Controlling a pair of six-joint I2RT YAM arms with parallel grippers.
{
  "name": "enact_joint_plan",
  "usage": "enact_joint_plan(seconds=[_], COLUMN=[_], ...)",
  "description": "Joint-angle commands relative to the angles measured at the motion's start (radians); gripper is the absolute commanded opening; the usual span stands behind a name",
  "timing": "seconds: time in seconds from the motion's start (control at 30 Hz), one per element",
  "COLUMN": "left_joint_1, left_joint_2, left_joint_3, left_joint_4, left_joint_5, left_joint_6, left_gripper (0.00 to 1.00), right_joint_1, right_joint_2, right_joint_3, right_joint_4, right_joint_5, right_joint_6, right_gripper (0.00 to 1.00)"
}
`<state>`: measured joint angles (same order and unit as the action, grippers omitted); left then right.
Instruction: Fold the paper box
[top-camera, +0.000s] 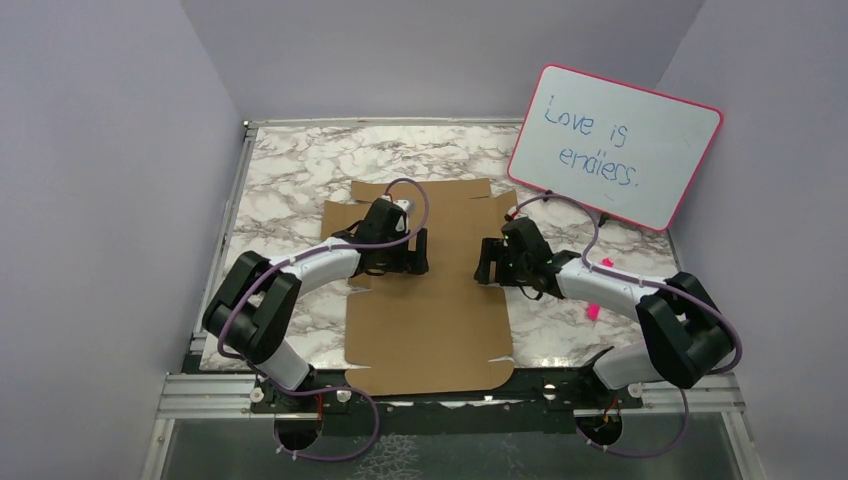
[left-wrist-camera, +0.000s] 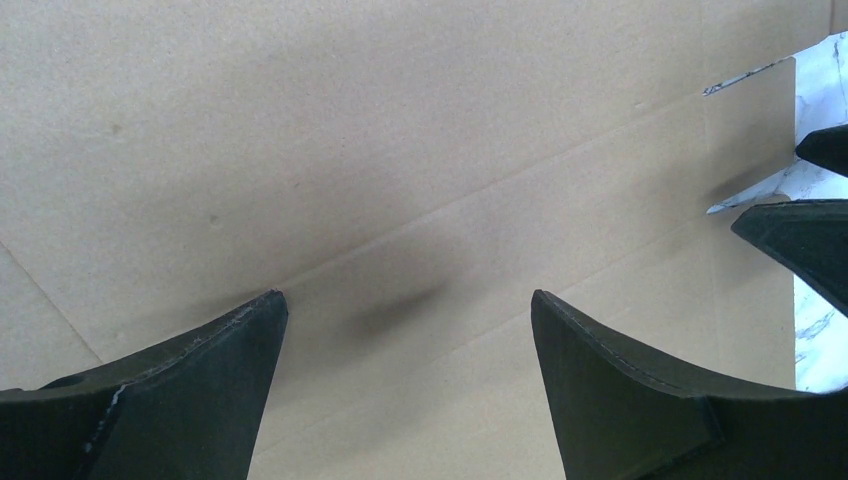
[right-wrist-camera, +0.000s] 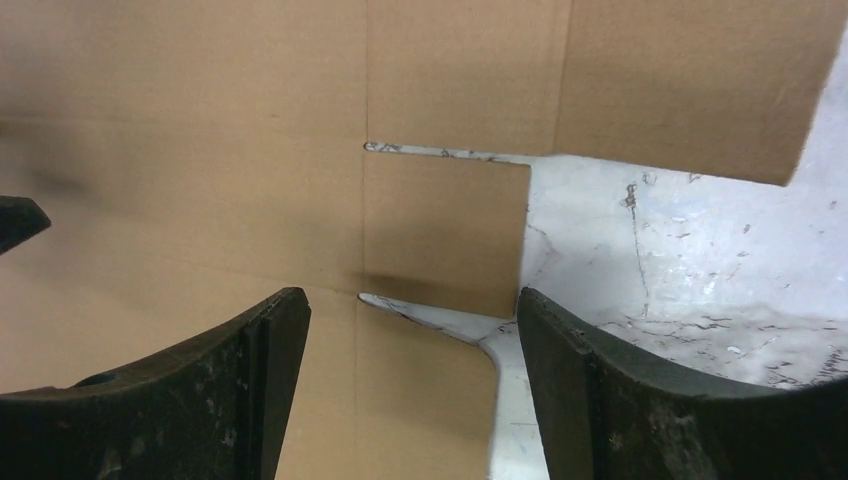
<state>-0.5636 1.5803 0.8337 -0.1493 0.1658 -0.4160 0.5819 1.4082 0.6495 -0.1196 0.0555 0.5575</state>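
Top external view. The paper box (top-camera: 430, 310) lies as a flat brown die-cut sheet on the marble table (top-camera: 290, 170), running from the near edge between the two arm bases toward the middle. The left gripper (top-camera: 398, 256) and the right gripper (top-camera: 492, 262) face each other above the sheet's far half, well apart. A pink-rimmed whiteboard (top-camera: 615, 145) with blue writing leans at the far right corner.

Left wrist view. The left gripper (left-wrist-camera: 405, 300) has its two dark fingers spread wide with nothing between them; only plain cardboard (left-wrist-camera: 400, 130), crossed by crease lines, shows below. At the right edge the sheet ends at slits, with table (left-wrist-camera: 822, 340) beyond it and dark finger tips (the other arm's) (left-wrist-camera: 800, 240).

Right wrist view. The right gripper (right-wrist-camera: 412, 300) also stands spread, gripping nothing. Below it lie the sheet's right border (right-wrist-camera: 200, 150) and a small square flap (right-wrist-camera: 445, 230) set between two slits, marble (right-wrist-camera: 700, 270) to the right.
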Motion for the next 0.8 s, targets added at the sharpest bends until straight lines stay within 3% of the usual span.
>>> enact_joint_plan(seconds=[0.0,0.23,0.47,0.77], left_joint_1=[-0.024,-0.035,-0.040,-0.048], left_joint_2=[0.025,0.046,0.075,0.091], left_joint_3=[0.002,-0.003,-0.024,-0.034], left_joint_4=[-0.024,-0.012,0.024,0.057], left_joint_5=[-0.037,-0.043,-0.019,-0.007], left_joint_6=[0.003,-0.001,-0.021,-0.042], left_gripper=[0.93,0.93,0.92,0.93], right_joint_1=[-0.005,-0.005,-0.004,-0.004], right_joint_2=[0.030,0.036,0.049,-0.069], right_joint_3=[-0.016,-0.006,0.008,0.050], right_joint_4=[0.029,-0.013,0.053,0.104], right_joint_5=[-0.036,0.037,-0.136,-0.283], right_joint_6=[0.038,0.043,0.034,0.015], right_gripper=[0.82,0.82,0.81,0.77])
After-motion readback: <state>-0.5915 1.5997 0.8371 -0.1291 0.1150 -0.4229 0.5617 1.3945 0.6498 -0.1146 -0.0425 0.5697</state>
